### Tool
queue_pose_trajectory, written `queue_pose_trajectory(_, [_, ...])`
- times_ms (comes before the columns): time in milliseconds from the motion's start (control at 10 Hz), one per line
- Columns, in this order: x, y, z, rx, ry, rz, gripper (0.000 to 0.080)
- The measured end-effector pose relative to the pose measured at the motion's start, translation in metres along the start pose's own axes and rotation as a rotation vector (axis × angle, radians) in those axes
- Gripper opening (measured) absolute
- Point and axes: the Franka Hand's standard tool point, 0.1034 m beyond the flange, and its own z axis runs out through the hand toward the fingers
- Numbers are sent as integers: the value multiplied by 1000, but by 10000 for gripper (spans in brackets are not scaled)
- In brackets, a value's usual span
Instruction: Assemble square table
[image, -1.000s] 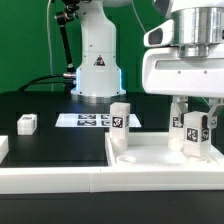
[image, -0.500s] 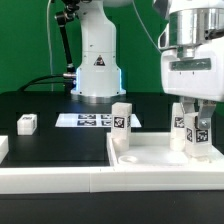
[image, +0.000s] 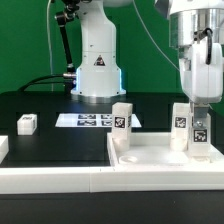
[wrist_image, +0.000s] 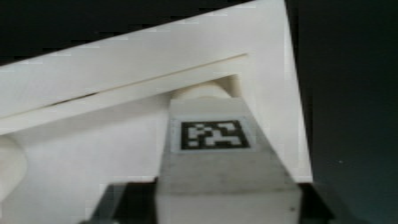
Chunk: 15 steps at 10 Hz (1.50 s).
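The white square tabletop (image: 150, 150) lies at the front of the exterior view's right, rim up. Three white tagged legs stand upright in its corners: one (image: 121, 124) near its left rear corner, one at the right rear, one (image: 196, 130) on the right. My gripper (image: 197, 108) comes down from above and is shut on the top of the right leg. In the wrist view this leg (wrist_image: 217, 135) shows its tag between my dark fingers (wrist_image: 134, 205), with the tabletop (wrist_image: 107, 90) beneath it.
A loose white leg (image: 27, 123) lies on the black table at the exterior view's left. The marker board (image: 88, 120) lies before the robot base (image: 97, 65). A long white rail (image: 50, 180) runs along the front, and a white part (image: 3, 147) sits at the far left edge.
My wrist has turned about its vertical axis while staying on the right leg; the broad white hand body now shows narrow side-on. The leg stays in its corner.
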Motion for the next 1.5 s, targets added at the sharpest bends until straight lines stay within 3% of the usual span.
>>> queue_pose_trajectory(200, [-1, -1, -1, 3, -1, -46, 555])
queue_pose_trajectory(300, [-2, -2, -3, 7, -4, -104, 555])
queue_pose_trajectory(400, [-3, -2, -3, 7, -5, -138, 633])
queue_pose_trajectory(1500, [-6, -3, -3, 5, 27, -1066, 649])
